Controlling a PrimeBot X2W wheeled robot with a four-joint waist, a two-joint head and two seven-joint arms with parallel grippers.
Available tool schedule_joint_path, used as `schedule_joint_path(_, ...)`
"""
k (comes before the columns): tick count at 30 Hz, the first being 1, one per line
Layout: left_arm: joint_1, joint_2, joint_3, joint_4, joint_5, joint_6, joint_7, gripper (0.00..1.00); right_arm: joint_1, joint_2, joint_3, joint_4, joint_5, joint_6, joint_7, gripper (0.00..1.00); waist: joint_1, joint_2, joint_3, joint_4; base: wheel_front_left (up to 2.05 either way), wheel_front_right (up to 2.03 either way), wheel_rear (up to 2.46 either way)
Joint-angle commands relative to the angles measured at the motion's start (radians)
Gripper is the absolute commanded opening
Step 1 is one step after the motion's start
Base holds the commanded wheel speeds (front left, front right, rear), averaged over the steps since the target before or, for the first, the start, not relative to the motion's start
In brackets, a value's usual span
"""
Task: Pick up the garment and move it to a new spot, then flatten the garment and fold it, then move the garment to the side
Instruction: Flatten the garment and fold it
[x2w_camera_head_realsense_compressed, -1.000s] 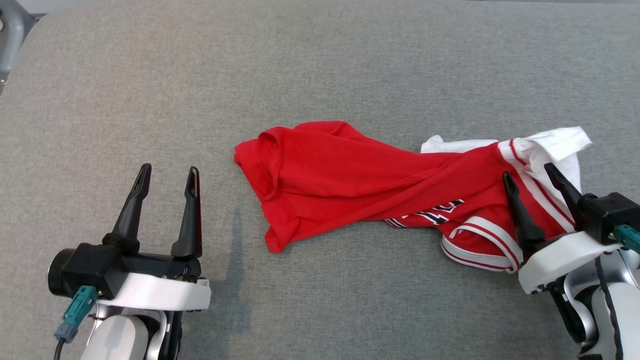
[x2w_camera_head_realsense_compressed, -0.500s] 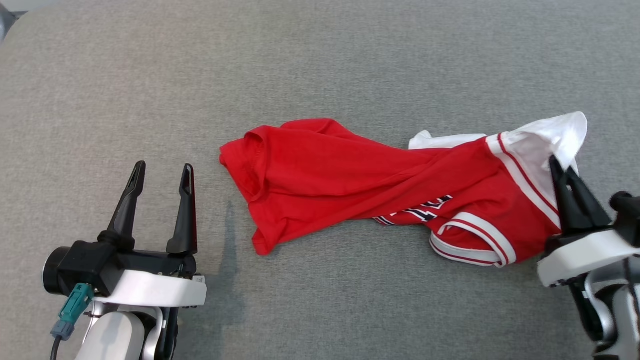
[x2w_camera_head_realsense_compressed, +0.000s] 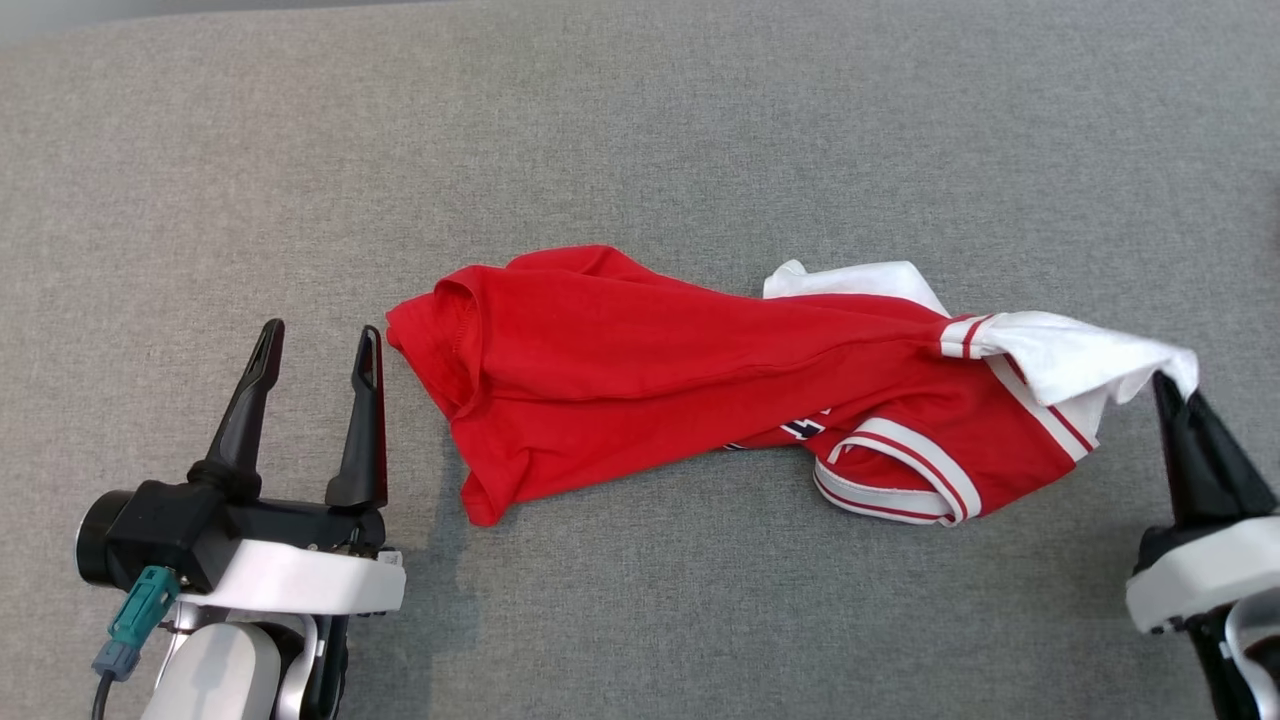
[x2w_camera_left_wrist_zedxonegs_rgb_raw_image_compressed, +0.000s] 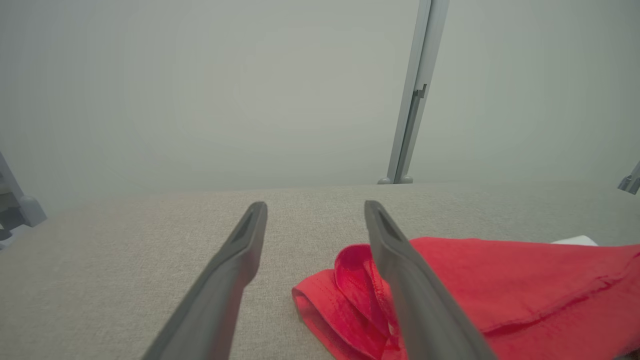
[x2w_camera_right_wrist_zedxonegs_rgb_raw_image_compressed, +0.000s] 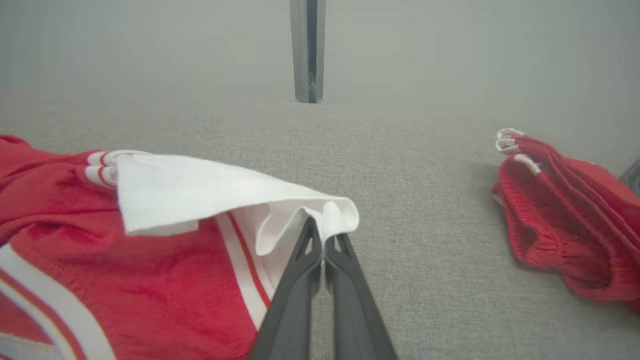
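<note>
Toward the near left of the grey fabric-covered tabletop (x2w_camera_head_realsense_compressed: 640, 130), the left claw (x2w_camera_head_realsense_compressed: 320, 330) has its two long dark fingers spread wide with nothing between them. Its right-hand finger (x2w_camera_left_wrist_zedxonegs_rgb_raw_image_compressed: 400, 270) stands just beside the left end of the garment.

Toward the near right, the right claw (x2w_camera_head_realsense_compressed: 1168, 385) has its fingers pressed together, pinching a white fabric corner (x2w_camera_right_wrist_zedxonegs_rgb_raw_image_compressed: 280, 200) of the garment. That corner is lifted clear of the surface and drapes back from the fingertips.

The garment is a crumpled red jersey with white striped trim (x2w_camera_head_realsense_compressed: 620, 370). It lies across the middle of the tabletop, running from beside the left claw to the right claw. Its plain red part is on the left and its trimmed openings and part of a dark print are on the right.

Farther toward the right edge, well apart from the jersey, lies a bunched red cloth with a ribbed band (x2w_camera_right_wrist_zedxonegs_rgb_raw_image_compressed: 560, 220).

At the far edge stands a grey upright post (x2w_camera_right_wrist_zedxonegs_rgb_raw_image_compressed: 307, 50).
</note>
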Motion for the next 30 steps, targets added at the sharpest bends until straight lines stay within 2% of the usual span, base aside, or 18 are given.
schedule_joint_path(1, -0.016, 0.005, 0.003, 0.001, 0.002, -0.003, -0.007, 1.00, 0.012, 0.001, -0.002, 0.019, 0.007, 0.000, -0.013, 0.00, 0.0000, 0.0000, -0.001, -0.001, 0.00, 0.00, 0.00)
schedule_joint_path(3, -0.015, 0.005, 0.004, 0.002, -0.001, -0.003, -0.006, 1.00, 0.017, 0.004, 0.012, 0.054, 0.016, 0.000, -0.028, 0.00, 0.0000, 0.0000, -0.001, -0.004, 0.00, 0.00, 0.00)
schedule_joint_path(4, -0.014, 0.006, 0.004, 0.002, -0.002, -0.004, -0.006, 1.00, 0.018, 0.004, 0.013, 0.071, 0.016, 0.000, -0.034, 0.04, 0.0000, 0.0000, -0.001, -0.006, 0.00, 0.00, 0.00)
schedule_joint_path(5, -0.014, 0.007, 0.004, 0.002, -0.002, -0.004, -0.006, 1.00, 0.014, 0.006, 0.013, 0.083, 0.017, 0.000, -0.044, 0.38, 0.0000, 0.0000, -0.001, -0.008, 0.00, 0.00, 0.00)
schedule_joint_path(6, -0.014, 0.009, 0.005, 0.002, -0.003, -0.004, -0.006, 1.00, 0.011, 0.009, 0.015, 0.095, 0.023, 0.000, -0.050, 0.99, 0.0000, 0.0000, -0.002, -0.009, 0.00, 0.00, 0.00)
schedule_joint_path(13, -0.006, 0.018, 0.010, 0.002, -0.009, 0.002, -0.005, 1.00, 0.048, 0.006, -0.026, 0.102, 0.033, 0.000, -0.088, 1.00, 0.0000, 0.0000, -0.015, -0.016, 0.00, 0.00, 0.00)
schedule_joint_path(22, 0.030, 0.029, 0.024, -0.006, -0.018, 0.023, 0.006, 1.00, 0.074, 0.009, -0.106, -0.047, 0.034, 0.000, -0.115, 1.00, 0.0000, 0.0000, -0.058, -0.029, 0.00, 0.00, 0.00)
schedule_joint_path(30, 0.063, 0.041, 0.018, -0.018, -0.018, 0.034, 0.025, 1.00, 0.030, 0.007, -0.056, -0.155, 0.034, 0.000, -0.083, 1.00, 0.0000, 0.0000, -0.111, -0.032, 0.00, 0.00, 0.00)
